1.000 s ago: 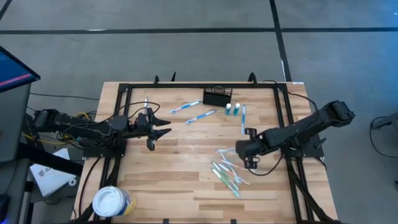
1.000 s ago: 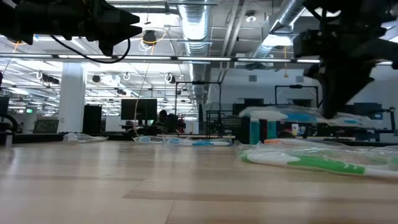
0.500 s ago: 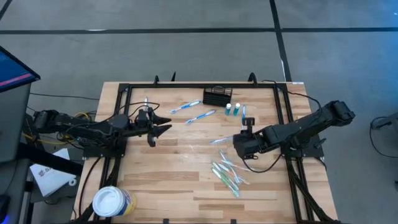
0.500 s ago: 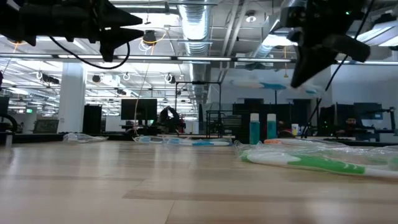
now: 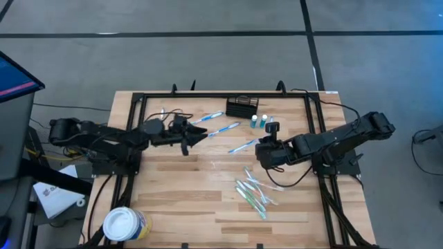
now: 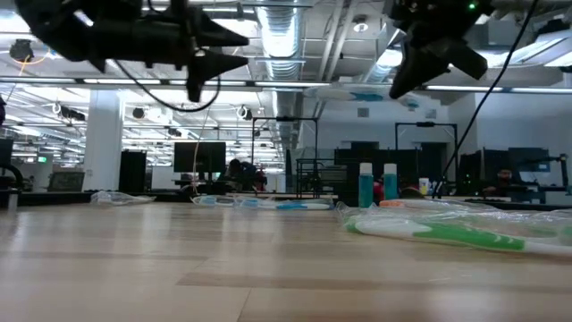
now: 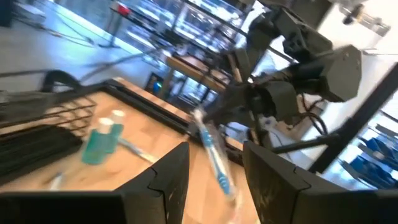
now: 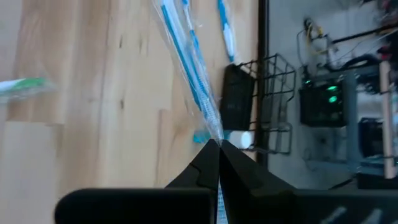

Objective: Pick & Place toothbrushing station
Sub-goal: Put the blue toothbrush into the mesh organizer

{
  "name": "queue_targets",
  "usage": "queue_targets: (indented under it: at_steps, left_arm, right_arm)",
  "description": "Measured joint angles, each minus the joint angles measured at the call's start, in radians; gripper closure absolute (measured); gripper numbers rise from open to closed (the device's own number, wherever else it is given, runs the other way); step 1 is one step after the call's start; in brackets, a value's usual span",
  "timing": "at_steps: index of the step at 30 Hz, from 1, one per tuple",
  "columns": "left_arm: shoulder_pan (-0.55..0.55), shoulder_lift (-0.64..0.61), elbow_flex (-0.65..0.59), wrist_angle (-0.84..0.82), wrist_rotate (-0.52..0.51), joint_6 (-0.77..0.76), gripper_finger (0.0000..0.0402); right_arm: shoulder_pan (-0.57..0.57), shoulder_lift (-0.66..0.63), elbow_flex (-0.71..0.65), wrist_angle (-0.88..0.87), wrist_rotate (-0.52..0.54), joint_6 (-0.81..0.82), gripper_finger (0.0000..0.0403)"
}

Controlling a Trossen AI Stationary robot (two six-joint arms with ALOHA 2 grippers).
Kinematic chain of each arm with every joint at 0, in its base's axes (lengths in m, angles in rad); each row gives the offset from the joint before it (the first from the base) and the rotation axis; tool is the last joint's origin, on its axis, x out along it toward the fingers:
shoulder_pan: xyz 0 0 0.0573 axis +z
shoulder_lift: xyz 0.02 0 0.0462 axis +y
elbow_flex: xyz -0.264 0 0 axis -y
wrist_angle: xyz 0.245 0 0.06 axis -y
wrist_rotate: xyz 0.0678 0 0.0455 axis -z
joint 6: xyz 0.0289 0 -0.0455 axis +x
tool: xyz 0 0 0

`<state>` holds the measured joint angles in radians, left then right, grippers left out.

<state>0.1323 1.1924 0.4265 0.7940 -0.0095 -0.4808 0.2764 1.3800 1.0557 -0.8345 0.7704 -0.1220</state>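
The right gripper (image 5: 260, 146) was clamped on one end of a wrapped blue toothbrush (image 5: 242, 146), which stuck out toward nine o'clock above the table (image 5: 173, 200), apparently lifted clear for carrying. The black wire-mesh caddy (image 5: 243, 106) stood at the table's twelve o'clock edge, upright, presumably awaiting brushes. The left gripper (image 5: 199, 139), at nine o'clock of centre, hung with its fingers apart and empty, pointed at the carried toothbrush, perhaps for a handover.
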Motion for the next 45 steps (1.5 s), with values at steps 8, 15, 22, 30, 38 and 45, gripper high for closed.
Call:
queue_targets:
  at_steps: [8,15,22,30,38,45]
  left_arm:
    - [0.041,0.193,0.170,-0.002,0.158,-0.032,0.0257]
    - [0.062,0.333,0.270,-0.006,0.254,-0.130,0.0257]
    - [0.061,0.403,0.339,-0.004,0.338,-0.183,0.0257]
    - [0.061,0.407,0.354,-0.023,0.372,-0.253,0.0257]
    - [0.061,0.407,0.353,-0.063,0.389,-0.315,0.0257]
    - [0.061,0.407,0.353,-0.058,0.453,-0.374,0.0257]
  right_arm:
    - [0.000,0.000,0.007,0.029,0.095,-0.105,0.0403]
    - [0.003,0.000,0.056,0.034,0.122,-0.155,0.0403]
    - [0.012,0.000,0.084,0.039,0.135,-0.203,0.0403]
    - [0.011,0.000,0.084,0.083,0.173,-0.255,0.0403]
    - [0.010,0.000,0.084,0.154,0.174,-0.331,0.0403]
    - [0.009,0.000,0.084,0.194,0.174,-0.375,0.0403]
